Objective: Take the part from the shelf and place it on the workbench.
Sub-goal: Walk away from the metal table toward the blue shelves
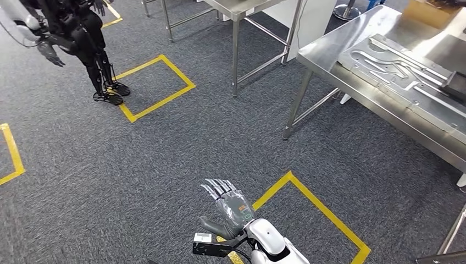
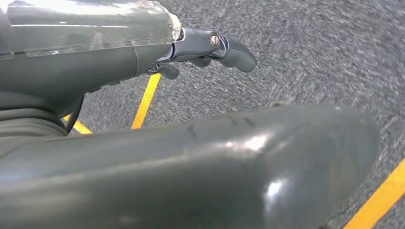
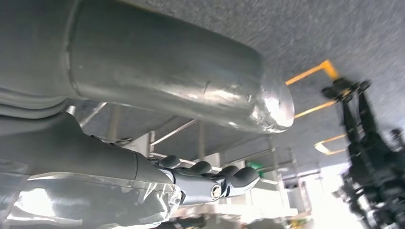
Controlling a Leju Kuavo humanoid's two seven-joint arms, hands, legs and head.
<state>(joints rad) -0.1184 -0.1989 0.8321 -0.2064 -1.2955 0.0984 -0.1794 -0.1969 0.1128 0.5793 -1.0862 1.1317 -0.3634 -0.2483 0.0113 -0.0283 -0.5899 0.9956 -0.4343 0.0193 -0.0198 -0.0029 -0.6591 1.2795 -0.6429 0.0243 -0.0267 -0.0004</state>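
Right hand raised and bare, part on the bench!

Its fingers are stretched apart, nothing in them; the orange patch on its back is too small to read. The left hand is spread and bare too, above grey carpet and yellow tape. Far right, the flat cut-out metal part lies on the steel bench.

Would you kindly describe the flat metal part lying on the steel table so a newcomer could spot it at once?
Look to the steel workbench at the right of the head view. On its top lies a flat silver sheet-metal part, long and wide. Curved slots and cut-outs across its face set it apart from the plain tabletop and the small dark object at its end.
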